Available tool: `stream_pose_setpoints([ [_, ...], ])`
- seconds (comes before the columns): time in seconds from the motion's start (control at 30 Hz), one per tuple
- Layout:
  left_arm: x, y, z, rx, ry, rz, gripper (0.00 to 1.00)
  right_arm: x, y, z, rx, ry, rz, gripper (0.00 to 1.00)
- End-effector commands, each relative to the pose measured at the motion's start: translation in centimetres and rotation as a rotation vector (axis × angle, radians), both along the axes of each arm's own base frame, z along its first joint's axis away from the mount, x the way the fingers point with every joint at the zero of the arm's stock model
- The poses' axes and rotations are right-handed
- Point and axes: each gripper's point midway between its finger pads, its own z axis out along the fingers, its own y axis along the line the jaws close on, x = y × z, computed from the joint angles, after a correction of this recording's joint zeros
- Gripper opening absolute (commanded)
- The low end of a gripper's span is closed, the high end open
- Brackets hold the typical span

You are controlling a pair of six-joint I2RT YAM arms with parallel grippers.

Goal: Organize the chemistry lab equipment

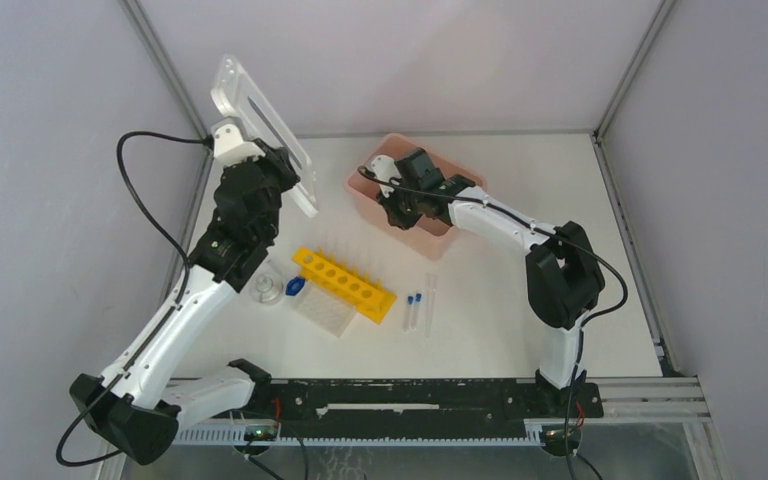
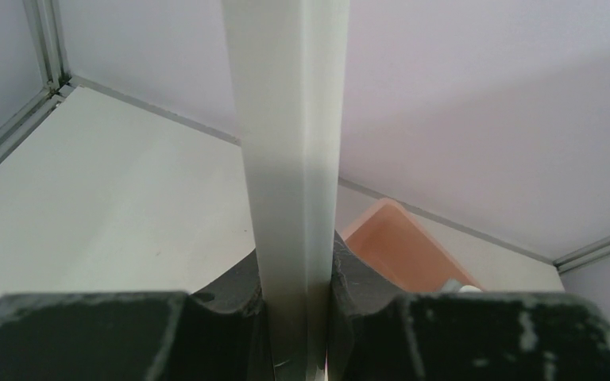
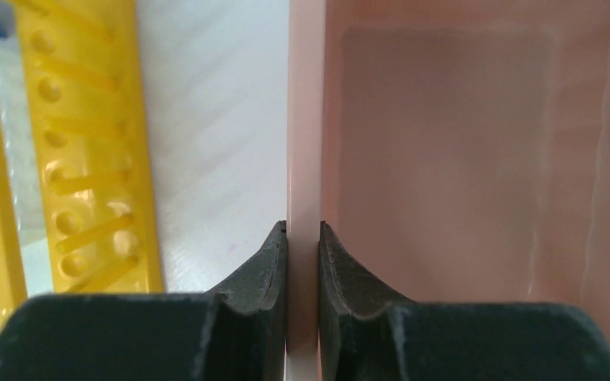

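Top external view: the left pincer (image 1: 282, 172) is clamped on the white lid (image 1: 260, 125), held tilted in the air above the table (image 1: 505, 340) at about 10 o'clock. Left wrist view confirms it: the lid (image 2: 286, 119) stands edge-on between the two fingers (image 2: 365, 317), both pressed against it.

The right pincer (image 1: 400, 207) is at 12 o'clock, pinching the near wall of the pink box (image 1: 438, 157). Right wrist view shows that wall (image 3: 306, 119) caught between the fingertips, with the box sitting on the table.

The yellow tube rack (image 1: 345, 283) lies at the table centre, set diagonally. The well plate (image 1: 325, 310) lies touching it at its 6 o'clock side. The round glassware (image 1: 266, 292) stands at the rack's 9 o'clock, just beside it. Two blue-capped vials (image 1: 412, 310) lie flat at the rack's 3 o'clock, and the thin clear tube (image 1: 430, 300) lies just beside them at their 3 o'clock.
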Motion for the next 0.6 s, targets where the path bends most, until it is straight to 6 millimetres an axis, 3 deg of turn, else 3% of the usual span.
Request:
stream_pose_setpoints([
  [0.0, 0.0, 0.6, 5.0, -0.019, -0.106, 0.030, 0.00, -1.9, 2.1, 3.6, 0.090, -0.063, 0.232, 0.00],
  [0.3, 0.8, 0.7, 5.6, 0.007, -0.103, 0.052, 0.00, -4.7, 2.4, 3.6, 0.104, -0.061, 0.371, 0.00],
  [0.57, 1.2, 1.0, 5.7, 0.026, -0.099, 0.072, 0.00, -5.4, 1.2, 2.6, 0.057, -0.083, 0.397, 0.00],
])
